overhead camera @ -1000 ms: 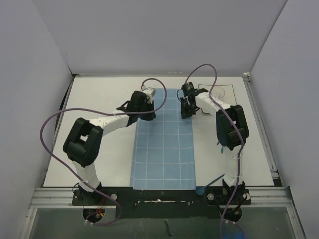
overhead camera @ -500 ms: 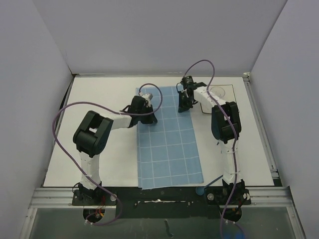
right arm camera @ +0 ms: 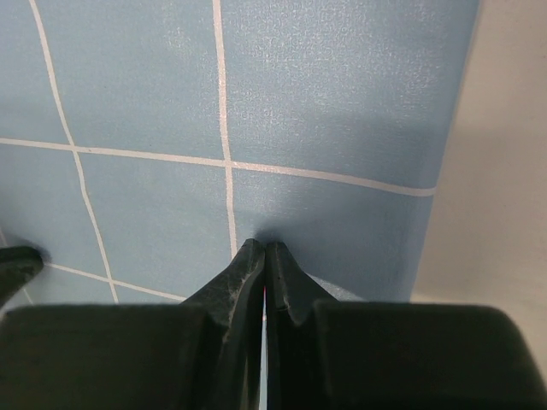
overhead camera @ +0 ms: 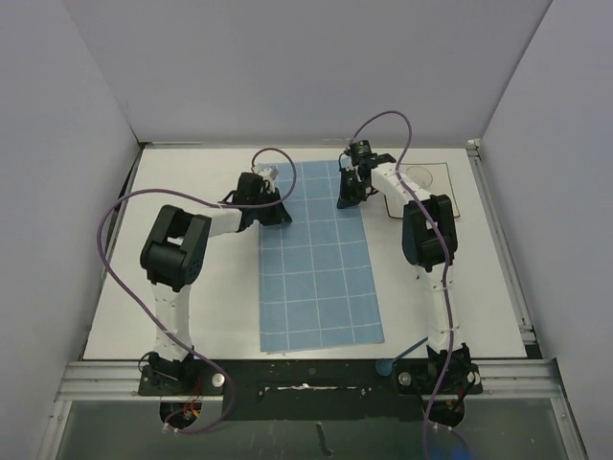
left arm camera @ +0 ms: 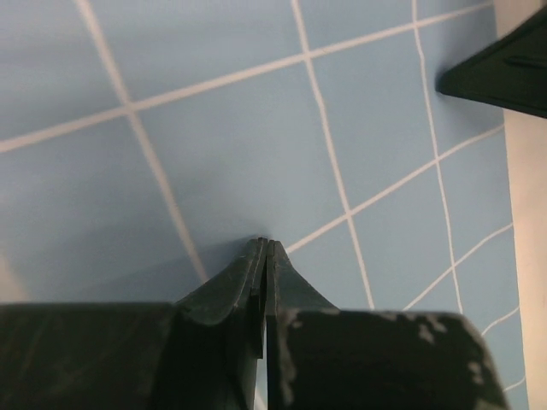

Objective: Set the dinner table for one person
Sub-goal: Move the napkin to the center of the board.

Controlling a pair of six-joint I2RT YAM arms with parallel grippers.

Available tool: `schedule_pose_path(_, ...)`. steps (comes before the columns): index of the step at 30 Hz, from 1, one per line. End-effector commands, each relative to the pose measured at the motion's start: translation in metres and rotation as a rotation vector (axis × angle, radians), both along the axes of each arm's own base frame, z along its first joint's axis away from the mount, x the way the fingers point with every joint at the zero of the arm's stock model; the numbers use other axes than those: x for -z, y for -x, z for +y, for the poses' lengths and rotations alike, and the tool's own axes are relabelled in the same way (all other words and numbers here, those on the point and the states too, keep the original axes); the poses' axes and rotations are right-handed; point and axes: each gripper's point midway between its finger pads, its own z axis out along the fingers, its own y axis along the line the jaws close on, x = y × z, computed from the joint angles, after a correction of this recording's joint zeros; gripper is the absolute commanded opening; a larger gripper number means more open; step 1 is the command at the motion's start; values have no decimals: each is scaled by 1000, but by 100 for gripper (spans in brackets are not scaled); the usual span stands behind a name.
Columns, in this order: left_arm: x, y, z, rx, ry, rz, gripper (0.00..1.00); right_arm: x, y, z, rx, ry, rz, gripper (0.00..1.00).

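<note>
A blue grid-patterned placemat (overhead camera: 321, 268) lies lengthwise down the middle of the white dinner table (overhead camera: 484, 273). My left gripper (overhead camera: 283, 213) is shut on the mat's left half near its far end, its tips pressed to the cloth (left arm camera: 267, 243). Across from it, my right gripper (overhead camera: 346, 197) is shut on the mat near its far right corner (right arm camera: 263, 245). A small fold of mat rises beside the right gripper's fingers (right arm camera: 244, 269). The left wrist view shows the right gripper's dark tip (left arm camera: 500, 68) at the upper right.
A square white dark-rimmed plate (overhead camera: 446, 182) sits at the back right, just past the right gripper. Purple cables loop above both arms. White walls close the table in on three sides. Bare tabletop (right arm camera: 504, 171) shows right of the mat's edge.
Both grippers have moved toward the back of the table, dragging the placemat with them. Its near edge has left the table's front edge, and the mat has shifted slightly.
</note>
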Motion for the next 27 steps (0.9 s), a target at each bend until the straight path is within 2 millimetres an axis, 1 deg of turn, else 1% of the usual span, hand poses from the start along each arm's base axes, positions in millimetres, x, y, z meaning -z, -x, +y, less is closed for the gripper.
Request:
schedule_pose_path(1, 30, -12, 50, -78, -95, 62, 0, 70, 18, -9, 10, 42, 108, 0)
schedule_pose_path(7, 31, -13, 50, -80, -88, 63, 0, 72, 13, -12, 20, 22, 112, 0)
schedule_pose_path(12, 34, -12, 50, -80, -92, 73, 0, 74, 19, -13, 21, 19, 121, 0)
schedule_pose_path(16, 39, -13, 52, -95, -105, 93, 0, 77, 29, -14, 32, 6, 131, 0)
schedule_pose_path(17, 41, -14, 52, -94, -107, 99, 0, 81, 36, -15, 37, 6, 145, 0)
schedule_pose_path(20, 44, -18, 52, -96, -117, 116, 0, 84, 48, -15, 54, -1, 155, 0)
schedule_pose_path(24, 47, -27, 55, -106, -115, 142, 0, 78, 66, -11, 66, -11, 160, 0)
schedule_pose_path(27, 49, -33, 53, -105, -105, 147, 0, 71, 71, -8, 60, -15, 145, 0)
